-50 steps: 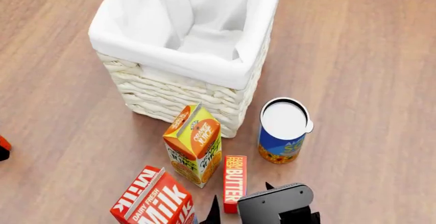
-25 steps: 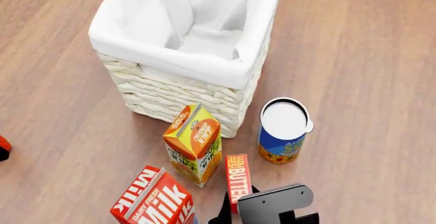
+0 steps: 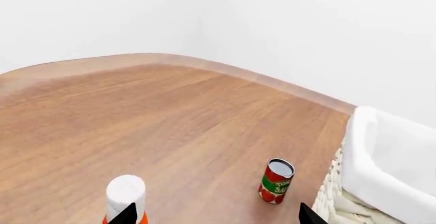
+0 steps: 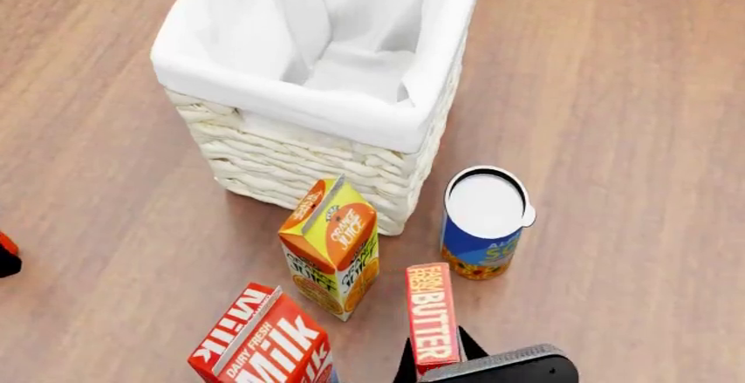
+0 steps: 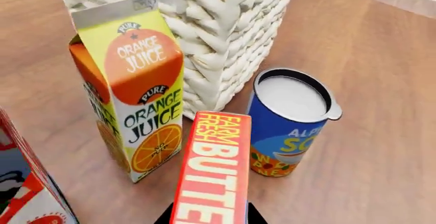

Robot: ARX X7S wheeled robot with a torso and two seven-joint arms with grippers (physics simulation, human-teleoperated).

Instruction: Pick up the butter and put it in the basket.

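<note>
The right end effector (image 4: 437, 367) is clenched on the slim red rectangular butter box (image 4: 432, 317), held between the orange juice carton (image 4: 331, 245) and the blue white-lidded canister (image 4: 483, 222), just in front of the cream woven wicker basket (image 4: 305, 160). Best to raise it straight up clear of both neighbours and the cloth-lined rim before carrying forward. The left end effector (image 3: 214, 215) appears released, tips well apart.
</note>
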